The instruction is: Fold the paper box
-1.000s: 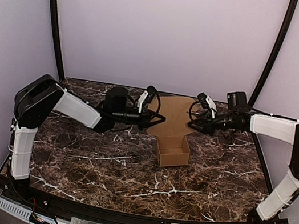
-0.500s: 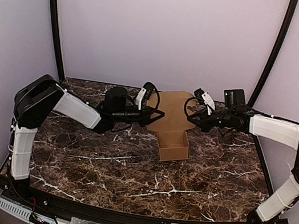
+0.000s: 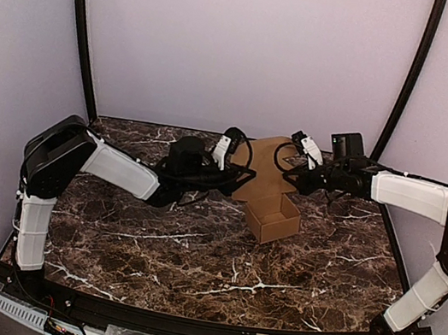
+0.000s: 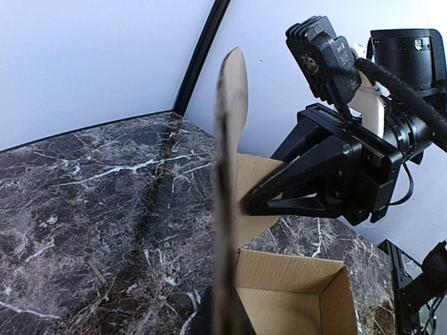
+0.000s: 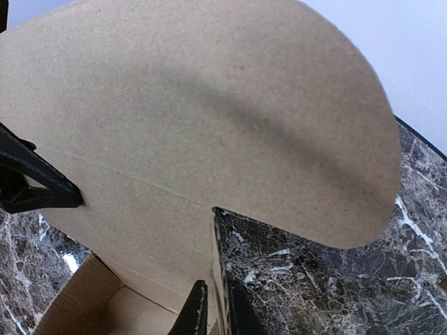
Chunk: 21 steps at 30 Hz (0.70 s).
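Paper box (image 3: 273, 221) sat on the dark marble desk (image 3: 191, 257), a little above and to the right of the middle in the top view. It was plain brown cardboard. Its bottom part was an open box with its walls up, and you could see inside it. Its big rounded flap (image 3: 264, 164) stood up at the back, just above the open part.

The left gripper (image 3: 248, 172) came in from the left and was clenched on the left edge of the flap. In the left wrist view the flap showed up edge-on, as a thin strip down the middle of the frame.

The right gripper (image 3: 293, 174) came in from the right. In the right wrist view its two fingers (image 5: 198, 313) were at the bottom of the frame, pinching a thin cardboard edge of the box where the flap met the wall. The flap filled most of that frame.

Both grippers were near each other, with the flap between them.
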Each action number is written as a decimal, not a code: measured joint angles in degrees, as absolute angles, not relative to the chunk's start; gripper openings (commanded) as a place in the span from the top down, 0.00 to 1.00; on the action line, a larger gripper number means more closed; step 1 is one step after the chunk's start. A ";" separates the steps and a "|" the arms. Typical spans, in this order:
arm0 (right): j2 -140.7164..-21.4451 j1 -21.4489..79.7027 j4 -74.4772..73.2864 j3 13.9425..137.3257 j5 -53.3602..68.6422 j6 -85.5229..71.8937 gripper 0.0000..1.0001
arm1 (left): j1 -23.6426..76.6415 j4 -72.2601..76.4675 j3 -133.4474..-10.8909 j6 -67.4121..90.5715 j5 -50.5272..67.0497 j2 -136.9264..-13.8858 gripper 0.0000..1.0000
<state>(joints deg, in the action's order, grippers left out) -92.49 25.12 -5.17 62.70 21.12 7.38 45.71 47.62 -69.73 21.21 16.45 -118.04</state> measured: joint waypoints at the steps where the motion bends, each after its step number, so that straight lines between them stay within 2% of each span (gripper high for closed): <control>1: -92.49 25.26 -5.21 62.70 21.17 6.87 0.87 | 46.06 47.18 -70.02 21.15 15.35 -118.04 0.99; 5: -92.47 26.09 -5.67 62.74 20.51 5.61 0.85 | 46.85 45.89 -70.72 20.97 12.29 -118.04 0.99; 12: -90.56 25.47 -11.14 63.92 22.65 5.50 0.67 | 46.87 44.45 -71.20 19.77 10.83 -117.78 0.99; 14: -88.38 23.62 -13.87 63.94 25.98 6.17 0.62 | 46.87 44.49 -70.91 19.11 12.49 -116.84 0.99; 21: -79.09 11.64 -19.55 63.94 41.69 13.56 0.59 | 43.24 45.34 -65.10 15.86 22.68 -109.34 0.99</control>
<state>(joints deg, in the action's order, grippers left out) -79.09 11.64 -19.55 63.94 41.69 13.56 43.24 45.34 -65.10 15.86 22.68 -109.34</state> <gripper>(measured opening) 0.404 0.012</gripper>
